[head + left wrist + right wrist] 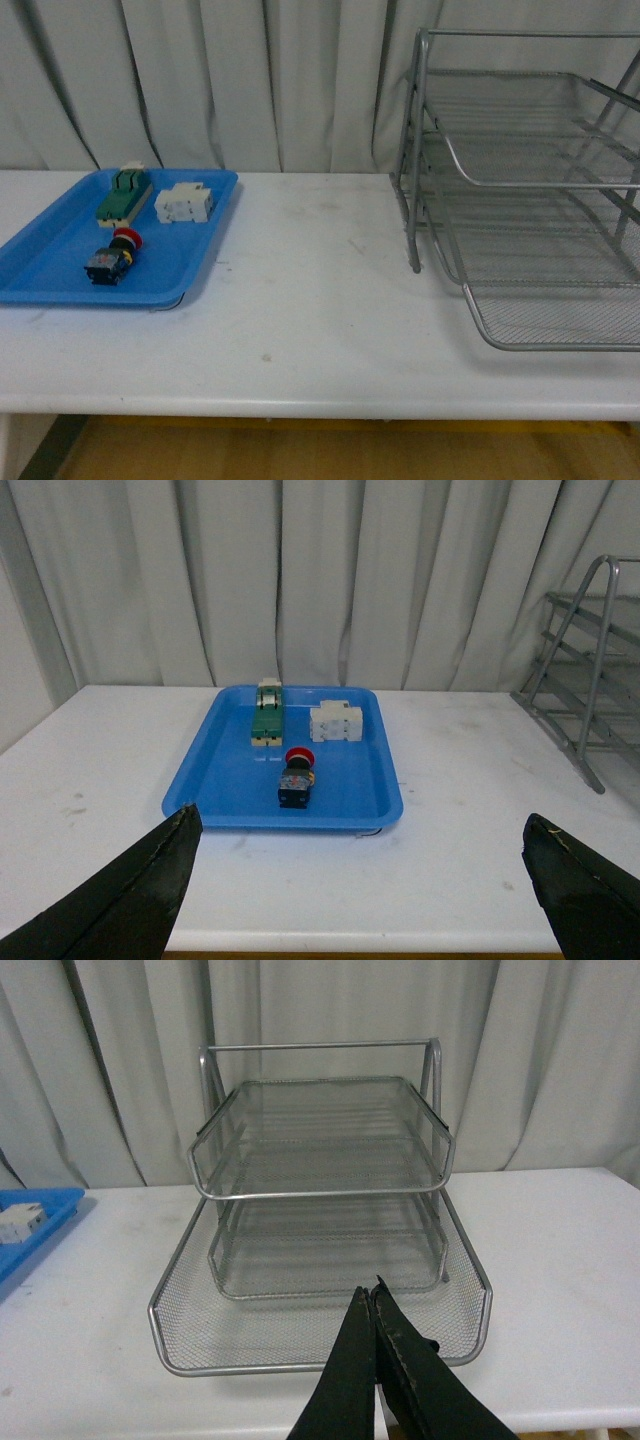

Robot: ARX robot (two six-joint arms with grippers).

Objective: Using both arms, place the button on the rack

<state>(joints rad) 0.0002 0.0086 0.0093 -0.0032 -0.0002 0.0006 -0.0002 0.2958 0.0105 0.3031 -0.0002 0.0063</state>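
Button [112, 258] in blue tray [45, 262] on white table [310, 330], grey curtain [200, 80] behind

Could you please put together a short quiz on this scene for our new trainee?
1. True or false: the button lies in the blue tray.
2. The right end effector is: A) wide open; B) shut, holding nothing; C) shut on the button.
3. Fill in: the rack has ___ mesh tiers.

Key: 1 true; 2 B; 3 three.
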